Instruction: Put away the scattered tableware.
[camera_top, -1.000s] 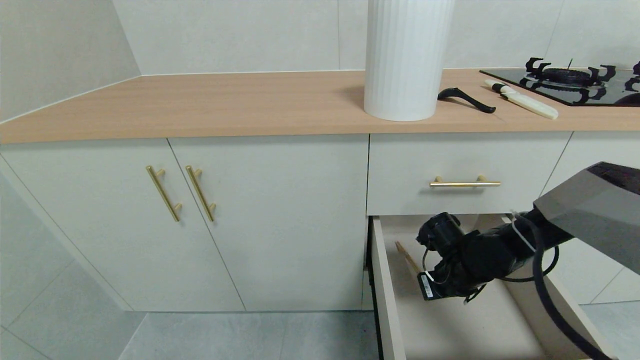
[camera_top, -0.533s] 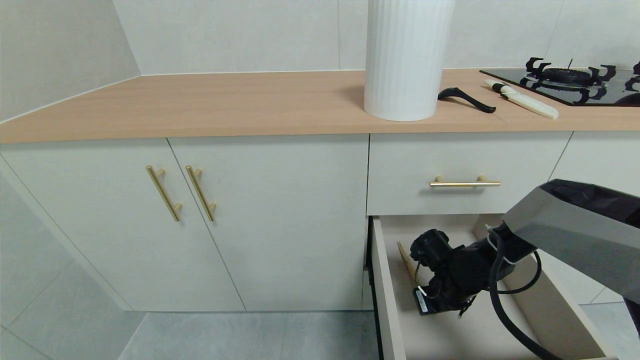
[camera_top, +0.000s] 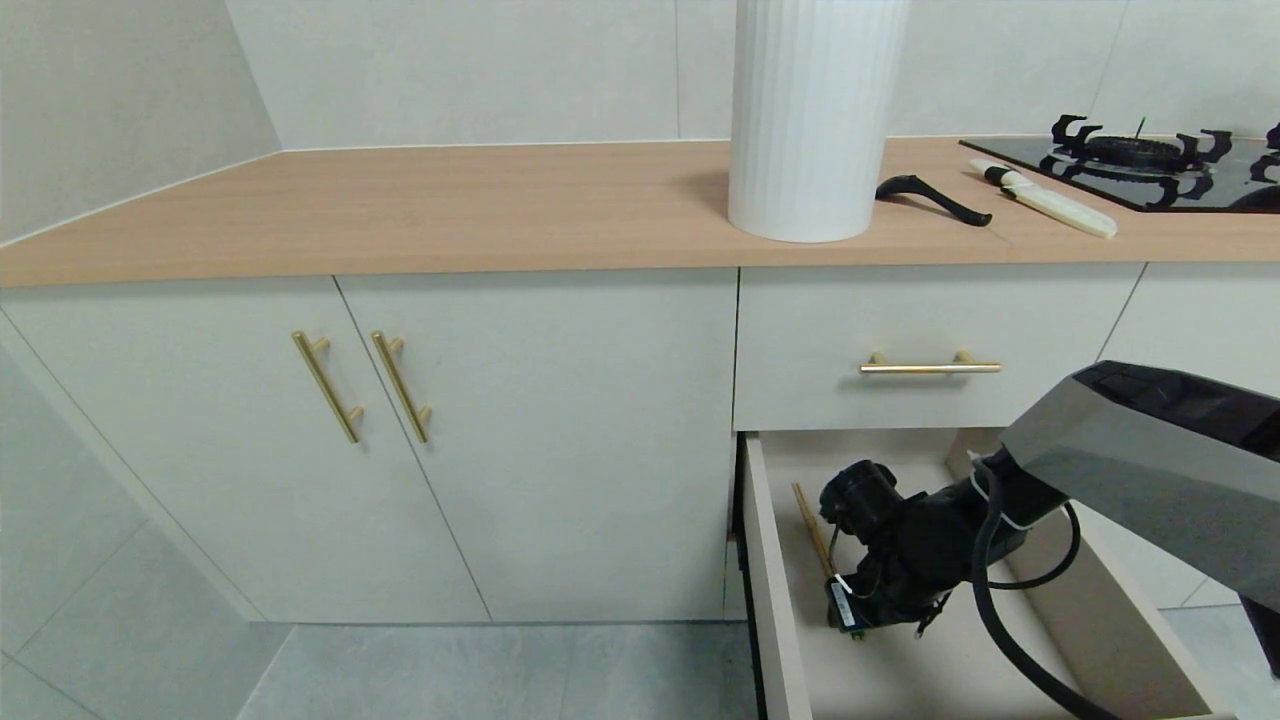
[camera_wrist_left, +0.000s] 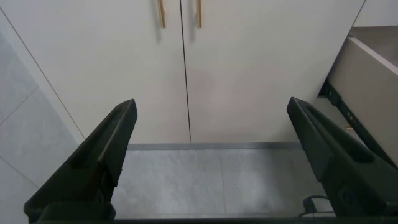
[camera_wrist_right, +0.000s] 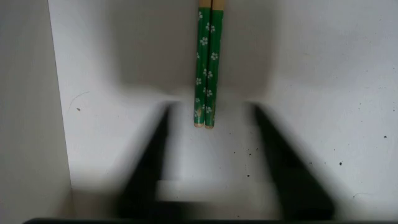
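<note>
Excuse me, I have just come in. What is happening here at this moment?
The right end effector is down inside the open drawer, over a pair of green chopsticks that lie on the drawer floor. It is open, with a finger on each side of the chopsticks' end, not gripping them. The left end effector is open and holds nothing, in front of the cupboard doors. A knife lies on the counter, not yet put away.

Matt, smooth wood-grain laminate for the tabletop (camera_top: 450, 210), pale matt panels on the cabinet doors (camera_top: 560, 440) and drawer (camera_top: 775, 600), with brushed brass-coloured metal handles (camera_top: 930, 368). Ribbed white canister (camera_top: 810, 120) with a soft sheen, beside a glossy black glass hob (camera_top: 1120, 185). Bare wooden chopsticks (camera_wrist_right: 207, 68), smooth green flowered paint at the ends.
</note>
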